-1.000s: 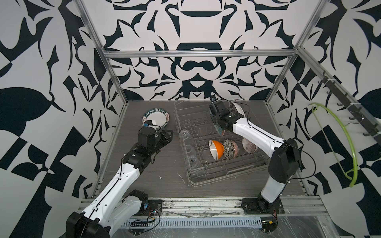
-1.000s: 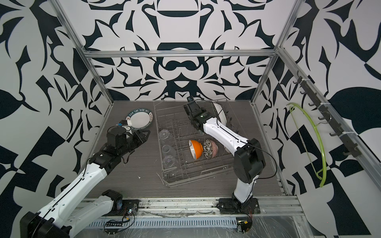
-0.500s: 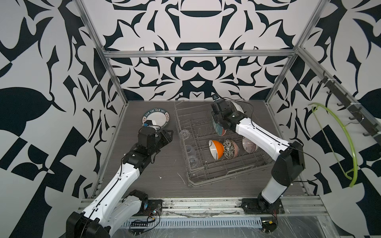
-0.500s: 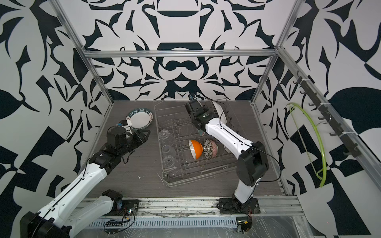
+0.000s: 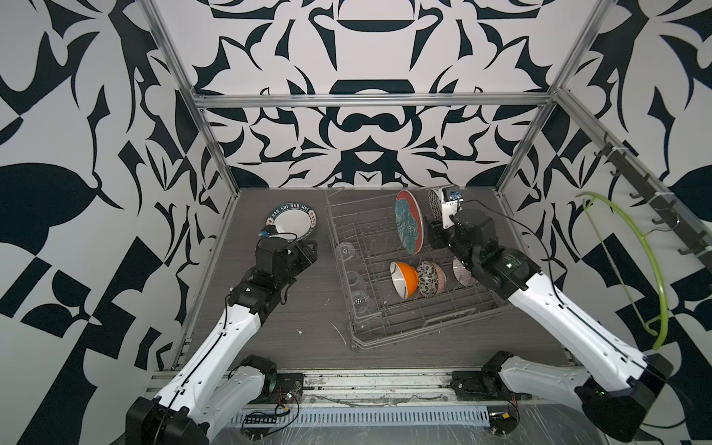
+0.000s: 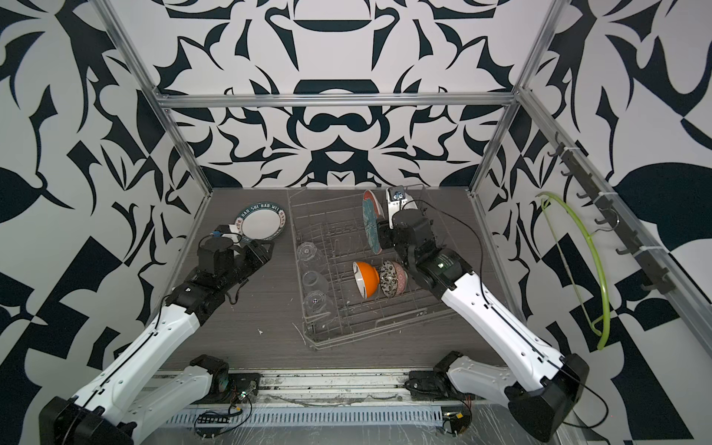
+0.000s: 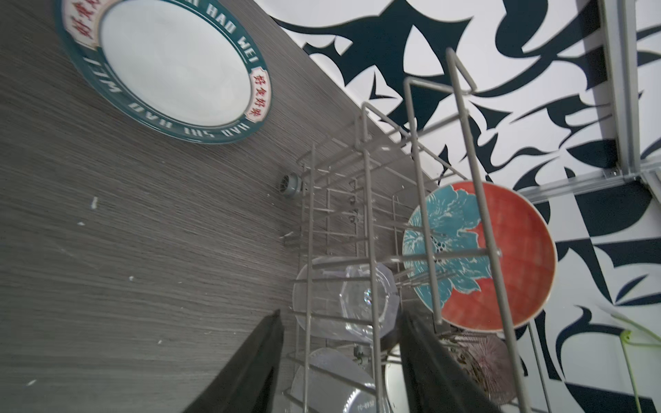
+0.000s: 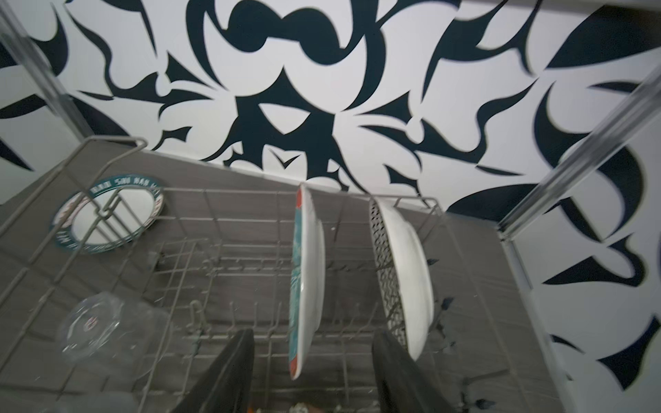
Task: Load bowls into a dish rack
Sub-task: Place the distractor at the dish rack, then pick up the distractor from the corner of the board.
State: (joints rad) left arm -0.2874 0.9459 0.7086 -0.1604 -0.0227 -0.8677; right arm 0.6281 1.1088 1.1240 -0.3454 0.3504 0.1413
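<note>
In both top views the three bowls [image 5: 430,278] stand on edge inside the dish rack [image 5: 400,333], but the table plate is still outside it. In the left wrist view the left fingers [image 7: 250,368] gape empty beside the rack. In the right wrist view the right fingers [image 8: 229,372] stand apart holding nothing, with the flower plate [image 8: 304,286] just ahead, so the next move calls for backing out without knocking it.

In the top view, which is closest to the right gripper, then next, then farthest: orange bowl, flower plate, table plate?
1. Flower plate, upright beside the right gripper.
2. Orange bowl, in the rack.
3. Table plate, outside the rack.
</note>
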